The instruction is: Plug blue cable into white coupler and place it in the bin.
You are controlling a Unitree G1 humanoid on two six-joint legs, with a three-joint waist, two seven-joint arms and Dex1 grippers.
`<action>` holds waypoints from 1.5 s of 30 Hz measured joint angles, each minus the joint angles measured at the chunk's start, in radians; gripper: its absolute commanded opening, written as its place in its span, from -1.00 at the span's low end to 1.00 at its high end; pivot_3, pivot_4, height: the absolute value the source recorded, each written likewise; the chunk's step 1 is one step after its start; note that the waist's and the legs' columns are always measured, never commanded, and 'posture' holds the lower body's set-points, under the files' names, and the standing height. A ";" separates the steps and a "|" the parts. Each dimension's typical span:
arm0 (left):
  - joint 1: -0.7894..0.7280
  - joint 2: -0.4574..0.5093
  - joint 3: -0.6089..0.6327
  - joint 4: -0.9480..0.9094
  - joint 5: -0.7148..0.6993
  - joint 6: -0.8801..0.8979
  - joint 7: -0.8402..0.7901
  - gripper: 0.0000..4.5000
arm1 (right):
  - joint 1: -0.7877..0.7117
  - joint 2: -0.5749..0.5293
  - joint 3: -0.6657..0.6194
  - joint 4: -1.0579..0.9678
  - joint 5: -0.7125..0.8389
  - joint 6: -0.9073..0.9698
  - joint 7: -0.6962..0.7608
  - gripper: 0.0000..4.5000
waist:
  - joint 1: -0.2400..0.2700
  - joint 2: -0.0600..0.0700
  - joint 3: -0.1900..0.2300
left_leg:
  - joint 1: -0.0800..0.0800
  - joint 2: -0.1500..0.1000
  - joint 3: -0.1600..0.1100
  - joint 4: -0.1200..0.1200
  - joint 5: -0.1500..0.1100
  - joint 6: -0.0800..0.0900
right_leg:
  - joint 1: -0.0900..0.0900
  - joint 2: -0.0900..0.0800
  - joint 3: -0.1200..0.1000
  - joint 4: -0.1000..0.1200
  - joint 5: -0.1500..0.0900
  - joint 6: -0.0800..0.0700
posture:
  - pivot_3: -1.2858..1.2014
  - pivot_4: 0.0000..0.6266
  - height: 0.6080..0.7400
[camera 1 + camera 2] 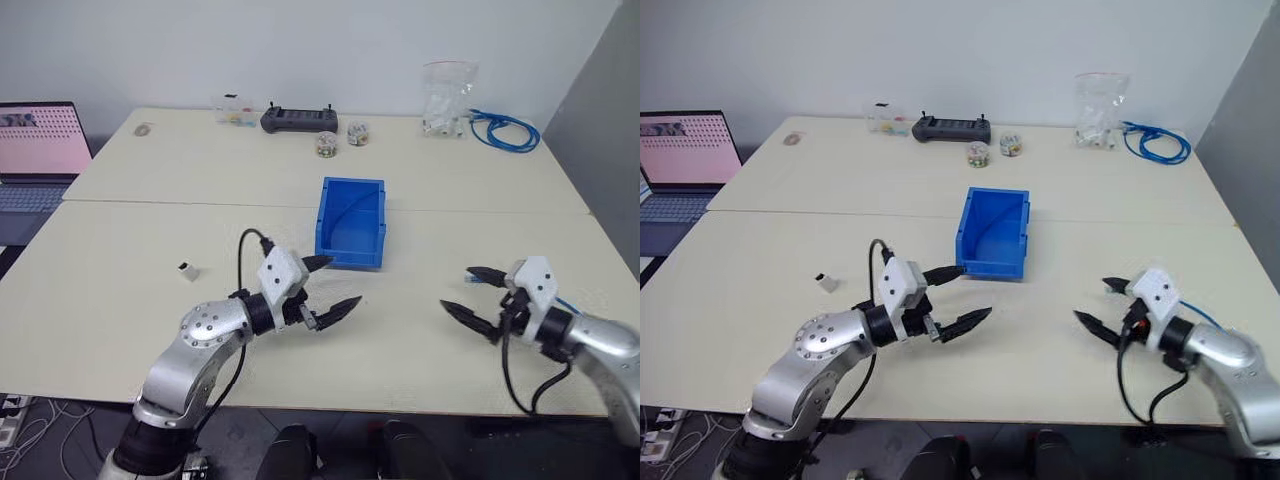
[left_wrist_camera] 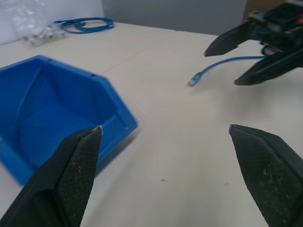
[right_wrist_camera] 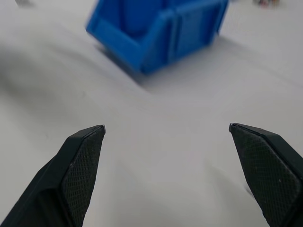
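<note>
The bin [image 1: 351,222] is seen as smooth, slightly glossy blue plastic. The table [image 1: 200,170] beneath it is given a matt, pale cream laminate face. Beyond the bin, a clear glossy plastic bag [image 1: 446,98] is set beside a coiled bundle of blue cables [image 1: 505,129], sheathed in smooth plastic. The fingers [image 2: 71,175] of the left gripper [image 1: 328,288] are finished in matt black with a fine grainy texture.

From the head we look forward and down over the whole tabletop [image 1: 420,240], our two eyes sharing nearly the same scene. Our left wrist camera sits low and close, facing toward 2 o'clock; our right wrist camera faces toward 10 o'clock. Both wrist views share the bin [image 2: 57,104].
</note>
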 measured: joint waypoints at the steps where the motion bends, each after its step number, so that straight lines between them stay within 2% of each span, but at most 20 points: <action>1: -0.014 0.006 -0.008 0.000 0.000 0.008 -0.009 1.00 | -0.026 -0.034 0.006 0.054 -0.015 -0.002 0.031 0.98 | -0.001 0.000 0.000 | 0.000 0.000 0.001 0.000 0.000 0.000 | 0.000 0.001 0.001 0.000 0.000 0.000 | 0.03 -0.52 1.00; 7: -0.066 0.026 -0.066 0.005 0.006 0.035 -0.050 1.00 | -0.270 -0.106 0.128 0.437 -0.151 -0.084 0.168 0.98 | -0.007 -0.001 0.001 | 0.003 0.001 0.007 0.000 0.000 0.000 | 0.000 0.003 0.008 0.001 0.000 0.000 | 0.03 -0.52 1.00; 12: -0.068 0.027 -0.092 0.017 0.028 0.029 -0.065 1.00 | -0.487 -0.097 0.242 0.739 -0.252 -0.138 0.278 0.98 | -0.009 -0.001 0.001 | 0.004 0.002 0.008 0.000 0.000 0.000 | -0.001 0.003 0.012 0.001 0.001 0.001 | 0.03 -0.52 1.00; 13: -0.069 0.027 -0.098 0.024 0.033 0.022 -0.065 1.00 | -0.534 -0.090 0.256 0.799 -0.269 -0.139 0.296 0.82 | -0.011 -0.001 0.001 | 0.004 0.002 0.008 0.000 0.000 0.000 | -0.001 0.003 0.014 0.001 0.001 0.001 | 0.03 -0.52 1.00; 14: -0.067 0.028 -0.101 0.027 0.037 0.017 -0.067 1.00 | -0.565 -0.085 0.266 0.836 -0.276 -0.142 0.312 0.77 | -0.011 -0.001 0.001 | 0.005 0.002 0.008 0.000 0.000 0.000 | -0.001 0.003 0.014 0.001 0.001 0.001 | 0.03 -0.52 1.00; 16: -0.066 0.030 -0.105 0.032 0.046 0.016 -0.070 1.00 | -0.627 -0.073 0.286 0.913 -0.297 -0.142 0.354 0.53 | -0.011 -0.001 0.002 | 0.005 0.002 0.008 0.000 0.000 0.000 | -0.001 0.003 0.015 0.001 0.001 0.001 | 0.03 -0.52 1.00; 23: -0.051 0.065 -0.123 0.032 0.067 0.006 -0.104 1.00 | -0.714 -0.064 0.345 1.038 -0.343 -0.145 0.507 -0.26 | -0.011 -0.001 0.002 | 0.005 0.001 0.008 0.000 0.000 0.000 | -0.001 0.003 0.016 0.001 0.002 0.000 | 0.03 -0.52 1.00; 29: -0.069 0.067 -0.123 0.036 0.071 -0.002 -0.115 1.00 | -0.725 -0.056 0.354 1.064 -0.386 -0.225 0.518 -0.93 | -0.012 -0.001 0.001 | 0.006 0.001 0.008 0.000 0.000 0.000 | -0.001 0.003 0.016 0.002 0.002 0.001 | 0.03 -0.52 1.00; 30: -0.075 0.068 -0.122 0.036 0.071 0.000 -0.115 1.00 | -0.725 -0.056 0.360 1.065 -0.397 -0.258 0.517 -0.99 | -0.012 -0.001 0.001 | 0.006 0.001 0.008 0.000 0.000 0.000 | -0.001 0.003 0.016 0.002 0.002 0.001 | 0.03 -0.52 1.00; 34: -0.079 0.086 -0.122 0.035 0.071 0.014 -0.115 1.00 | -0.722 -0.052 0.374 1.046 -0.429 -0.356 0.517 -0.99 | -0.019 -0.001 0.002 | 0.006 0.001 0.009 0.000 0.000 0.000 | -0.001 0.003 0.017 0.002 0.002 0.001 | 0.03 -0.52 1.00; 37: -0.037 0.139 -0.100 0.020 0.070 0.017 -0.130 1.00 | -0.688 -0.046 0.384 0.933 -0.426 -0.379 0.557 -0.99 | -0.028 -0.001 0.002 | 0.007 0.003 0.009 -0.001 0.000 0.000 | -0.001 0.003 0.018 0.003 0.002 0.002 | 0.03 -0.52 1.00; 40: 0.073 0.261 -0.034 0.007 0.082 -0.016 -0.163 1.00 | -0.640 -0.038 0.398 0.667 -0.384 -0.318 0.630 -0.99 | -0.028 0.001 0.003 | 0.009 0.005 0.009 -0.001 0.000 0.000 | -0.001 0.005 0.018 0.004 0.001 0.001 | 0.03 -0.52 1.00; 43: 0.097 0.286 -0.001 0.013 0.090 -0.042 -0.176 1.00 | -0.640 -0.011 0.414 0.551 -0.361 -0.277 0.646 -0.99 | -0.023 0.001 0.003 | 0.010 0.006 0.009 -0.001 0.000 0.000 | 0.000 0.006 0.017 0.004 0.001 0.001 | 0.03 -0.52 1.00; 45: 0.133 0.321 0.029 0.028 0.099 -0.080 -0.182 1.00 | -0.641 0.048 0.443 0.444 -0.347 -0.233 0.645 -0.99 | -0.023 0.001 0.003 | 0.011 0.007 0.010 -0.001 0.000 0.000 | 0.000 0.006 0.018 0.004 0.001 0.001 | 0.03 -0.52 1.00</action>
